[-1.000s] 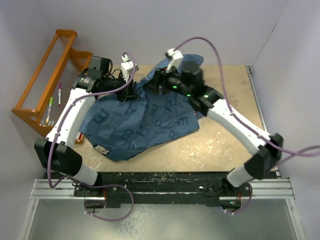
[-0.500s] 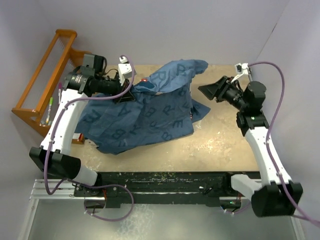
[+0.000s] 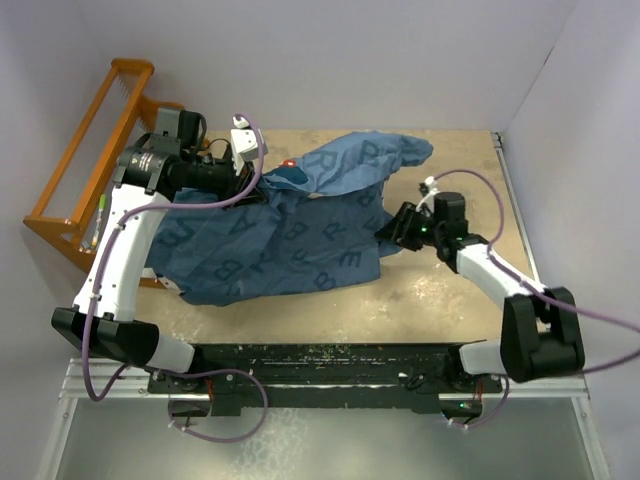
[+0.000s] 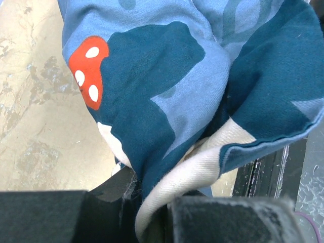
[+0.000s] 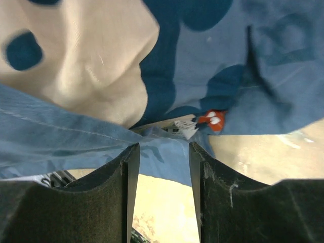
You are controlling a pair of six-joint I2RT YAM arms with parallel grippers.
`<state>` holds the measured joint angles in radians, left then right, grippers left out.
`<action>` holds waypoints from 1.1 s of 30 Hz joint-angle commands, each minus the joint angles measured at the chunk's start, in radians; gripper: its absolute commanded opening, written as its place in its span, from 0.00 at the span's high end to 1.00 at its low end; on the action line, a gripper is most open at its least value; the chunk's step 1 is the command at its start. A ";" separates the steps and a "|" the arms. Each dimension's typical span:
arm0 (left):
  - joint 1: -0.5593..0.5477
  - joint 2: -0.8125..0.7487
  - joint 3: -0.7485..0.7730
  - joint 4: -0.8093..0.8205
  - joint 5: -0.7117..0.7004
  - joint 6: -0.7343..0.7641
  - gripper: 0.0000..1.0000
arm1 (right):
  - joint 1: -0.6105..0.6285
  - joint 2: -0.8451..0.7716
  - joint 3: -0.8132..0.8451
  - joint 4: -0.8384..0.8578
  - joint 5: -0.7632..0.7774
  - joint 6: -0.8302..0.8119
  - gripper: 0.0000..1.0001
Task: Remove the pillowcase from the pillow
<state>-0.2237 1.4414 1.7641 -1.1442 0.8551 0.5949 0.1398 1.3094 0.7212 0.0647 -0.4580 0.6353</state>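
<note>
The slate-blue pillowcase (image 3: pixel 300 240) with darker letters lies crumpled across the middle of the table. My left gripper (image 3: pixel 250 188) is at its back left part, shut on a fold of it and holding it lifted. In the left wrist view the gripper (image 4: pixel 152 212) pinches blue fabric (image 4: pixel 167 76) with a white underside, beside a red bow (image 4: pixel 88 71). My right gripper (image 3: pixel 388 228) is low at the cloth's right edge, open. In the right wrist view (image 5: pixel 161 152) a blue hem lies at its fingertips, below a cream mouse face (image 5: pixel 86 66). The pillow is hidden.
An orange wooden rack (image 3: pixel 90 150) stands at the back left with markers (image 3: pixel 103 215) beside it. White walls close in the table at the back and right. A small white tag (image 5: pixel 185 129) and a red bow (image 5: pixel 213 120) show on the cloth.
My right arm let go of the cloth's back, swung out right, then came down to the pillowcase's right edge. My left gripper drew its fold a little left.
</note>
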 commanded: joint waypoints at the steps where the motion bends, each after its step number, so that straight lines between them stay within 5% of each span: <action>1: 0.005 -0.039 0.082 0.080 0.075 0.003 1.00 | 0.099 0.067 0.018 0.171 0.046 -0.010 0.52; 7: 0.004 -0.052 0.081 0.066 0.067 0.014 1.00 | 0.126 -0.011 -0.061 0.383 -0.089 0.019 0.47; 13: 0.005 -0.052 0.098 0.069 0.064 0.014 1.00 | 0.042 -0.099 -0.233 0.772 -0.215 0.285 0.48; 16: 0.004 -0.056 0.114 0.057 0.069 0.021 1.00 | -0.005 -0.163 -0.162 0.361 0.106 0.181 0.52; 21: 0.004 -0.071 0.145 0.040 0.087 0.021 1.00 | -0.013 -0.056 -0.059 0.120 0.231 0.078 0.62; 33: 0.004 -0.073 0.168 0.037 0.097 -0.003 1.00 | 0.127 0.108 -0.049 0.427 -0.024 0.012 0.74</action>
<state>-0.2237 1.4204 1.8610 -1.2011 0.8574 0.5915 0.2260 1.4616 0.6376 0.3199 -0.3450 0.6849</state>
